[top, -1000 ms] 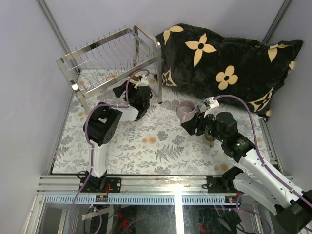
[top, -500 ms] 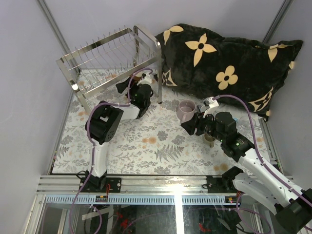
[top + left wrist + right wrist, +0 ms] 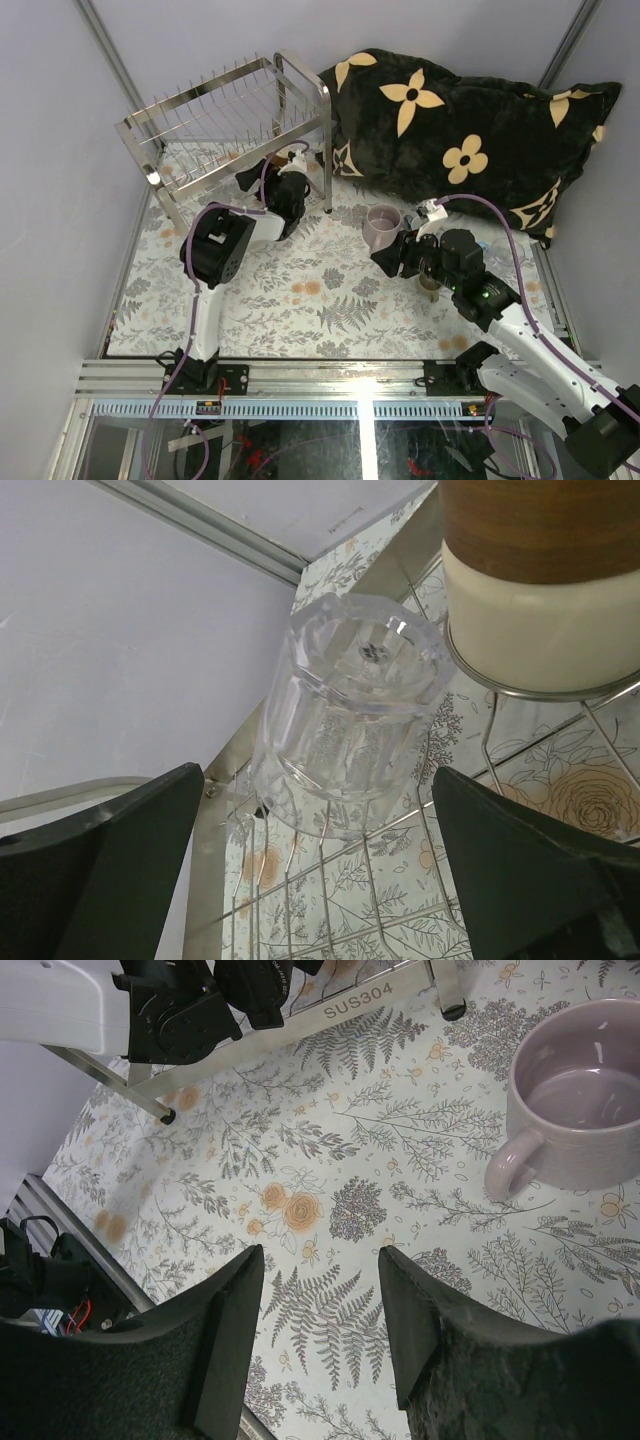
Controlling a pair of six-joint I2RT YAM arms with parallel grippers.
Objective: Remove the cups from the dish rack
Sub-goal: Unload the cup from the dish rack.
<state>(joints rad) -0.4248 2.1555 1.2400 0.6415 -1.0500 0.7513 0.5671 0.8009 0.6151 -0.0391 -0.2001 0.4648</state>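
Note:
In the left wrist view a clear glass (image 3: pixel 350 710) stands upside down on the wires of the dish rack (image 3: pixel 330 880), with a cream-and-brown cup (image 3: pixel 540 580) upside down beside it at the top right. My left gripper (image 3: pixel 320 880) is open and empty, its jaws either side of the glass and short of it. From above, it (image 3: pixel 250 178) reaches under the silver rack (image 3: pixel 230 115). The lilac-pink mug (image 3: pixel 585 1110) stands upright on the floral cloth, also seen from above (image 3: pixel 383 225). My right gripper (image 3: pixel 320 1330) is open and empty, near that mug (image 3: pixel 388 262). The light blue mug is out of view.
A big black cushion (image 3: pixel 470 110) with cream flowers lies at the back right. The rack's lower bar marked SUS304 (image 3: pixel 350 1005) and my left arm (image 3: pixel 200 1000) show at the top of the right wrist view. A small brownish thing (image 3: pixel 430 285) is partly hidden under my right arm.
My left gripper has pushed a little further in under the rack. My right arm and the lilac mug have hardly moved.

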